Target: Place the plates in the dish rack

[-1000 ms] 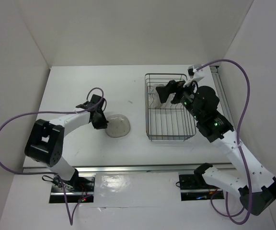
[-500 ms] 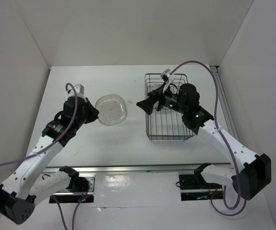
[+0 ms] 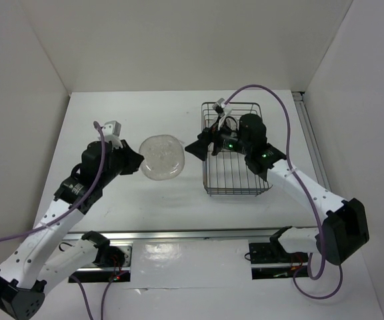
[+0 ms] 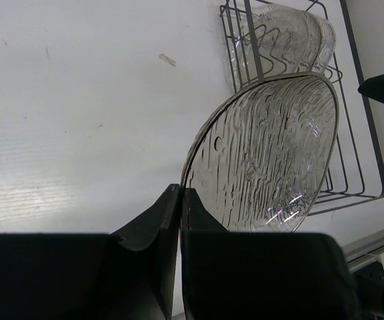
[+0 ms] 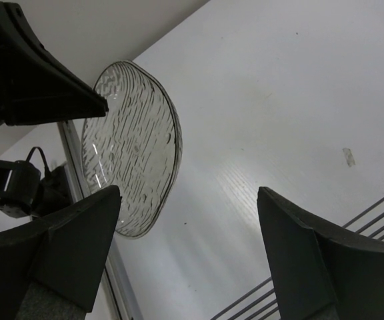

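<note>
My left gripper (image 3: 133,160) is shut on the rim of a translucent ribbed plate (image 3: 162,157) and holds it up in the air, left of the dish rack (image 3: 235,189). In the left wrist view the plate (image 4: 265,153) stands on edge between my closed fingers (image 4: 169,213). My right gripper (image 3: 197,147) is open and empty, just left of the rack's left wall, facing the held plate (image 5: 135,147). The plate lies ahead of the jaws, not between them. Stacked clear plates (image 4: 282,37) stand at the far end of the rack (image 4: 352,193).
White walls enclose the table on three sides. A metal rail (image 3: 192,235) runs along the near edge, with both arm bases in front of it. Purple cables loop off both arms.
My left gripper has lifted the plate off the table. My right gripper has left the rack's far end and moved left to face the plate.
</note>
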You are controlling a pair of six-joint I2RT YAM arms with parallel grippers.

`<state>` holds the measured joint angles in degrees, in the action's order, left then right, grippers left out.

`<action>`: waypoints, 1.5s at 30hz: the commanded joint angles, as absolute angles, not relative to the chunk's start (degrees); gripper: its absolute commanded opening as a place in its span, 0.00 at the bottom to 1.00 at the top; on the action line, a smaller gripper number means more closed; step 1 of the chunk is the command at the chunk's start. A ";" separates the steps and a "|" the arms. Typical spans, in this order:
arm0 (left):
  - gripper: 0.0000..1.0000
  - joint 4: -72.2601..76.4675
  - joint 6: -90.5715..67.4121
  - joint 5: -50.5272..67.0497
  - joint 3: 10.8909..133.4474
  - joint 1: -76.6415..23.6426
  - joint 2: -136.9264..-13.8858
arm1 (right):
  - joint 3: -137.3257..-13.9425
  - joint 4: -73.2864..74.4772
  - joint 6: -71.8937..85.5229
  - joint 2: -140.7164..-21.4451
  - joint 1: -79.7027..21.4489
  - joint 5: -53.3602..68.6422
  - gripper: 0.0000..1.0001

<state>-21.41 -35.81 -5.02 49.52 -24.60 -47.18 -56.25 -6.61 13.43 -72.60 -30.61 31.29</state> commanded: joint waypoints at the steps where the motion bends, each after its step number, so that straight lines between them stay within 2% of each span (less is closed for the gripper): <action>1: 0.00 -15.48 -35.24 -1.68 49.22 -24.87 -46.85 | -58.80 -10.80 15.02 -73.39 -31.72 31.99 0.89; 6: 0.00 -13.10 -35.95 0.08 47.37 -24.87 -46.32 | -58.80 -10.90 15.03 -76.28 -33.66 29.89 0.86; 10: 0.00 -13.10 -35.95 0.09 47.37 -24.87 -46.32 | -59.41 -10.20 15.03 -77.61 -34.45 27.15 0.77; 15: 0.00 -12.57 -35.95 0.09 47.90 -24.87 -46.32 | -60.46 -10.72 15.56 -79.36 -36.12 26.63 0.47; 16: 0.00 -12.05 -35.95 0.09 47.90 -24.87 -46.32 | -60.47 -10.72 15.56 -79.37 -36.12 25.93 0.34; 17: 0.00 -12.04 -35.95 0.09 47.90 -24.87 -46.32 | -60.99 -10.03 15.56 -79.89 -36.12 25.23 0.27; 19: 0.00 -12.04 -36.47 0.09 47.90 -24.87 -46.84 | -61.00 -10.02 15.56 -79.89 -36.65 24.53 0.21; 20: 0.00 -12.04 -36.47 0.09 47.90 -24.87 -46.85 | -61.00 -10.02 15.56 -79.89 -37.17 23.48 0.06; 21: 0.00 -12.04 -36.47 0.09 47.90 -24.87 -46.85 | -61.00 -10.02 16.08 -79.89 -37.70 22.60 0.00; 24: 0.02 -12.04 -37.27 -0.44 47.38 -24.87 -46.85 | -61.61 -8.70 16.70 -80.41 -38.32 20.31 0.00; 25: 0.08 -12.04 -37.27 -0.44 47.37 -24.87 -46.85 | -61.61 -8.70 17.40 -80.42 -38.32 19.61 0.00; 26: 0.32 -12.04 -38.14 -0.96 47.37 -24.87 -46.85 | -61.61 -9.31 18.45 -79.90 -38.32 18.99 0.00; 27: 0.47 -12.04 -38.14 -0.97 47.37 -24.87 -46.32 | -61.61 -9.32 18.98 -79.89 -38.32 17.07 0.00; 29: 0.87 -12.04 -38.67 -1.49 46.76 -24.87 -45.80 | -61.61 -9.32 19.85 -78.23 -38.32 14.08 0.00; 30: 1.00 -12.04 -38.67 -2.10 46.76 -24.87 -45.79 | -61.61 -9.32 20.56 -77.70 -38.32 9.97 0.00; 33: 1.00 -14.40 -39.81 -5.52 48.07 -24.87 -44.65 | -63.01 -5.64 20.57 -74.37 -38.32 -0.23 0.00; 35: 1.00 -18.09 -40.34 -9.20 49.73 -24.87 -43.07 | -65.63 -1.43 20.04 -71.74 -38.32 -15.83 0.00; 39: 1.00 -26.96 -40.87 -15.88 54.57 -23.74 -43.41 | -72.39 7.71 18.02 -69.79 -38.32 -31.16 0.00; 41: 1.00 -33.09 -40.35 -17.92 58.07 -23.12 -45.08 | -74.70 11.84 17.31 -69.26 -38.32 -41.88 0.00; 45: 1.00 -34.89 -38.15 -18.63 58.80 -22.59 -46.93 | -75.59 13.10 13.11 -69.26 -37.80 -60.18 0.00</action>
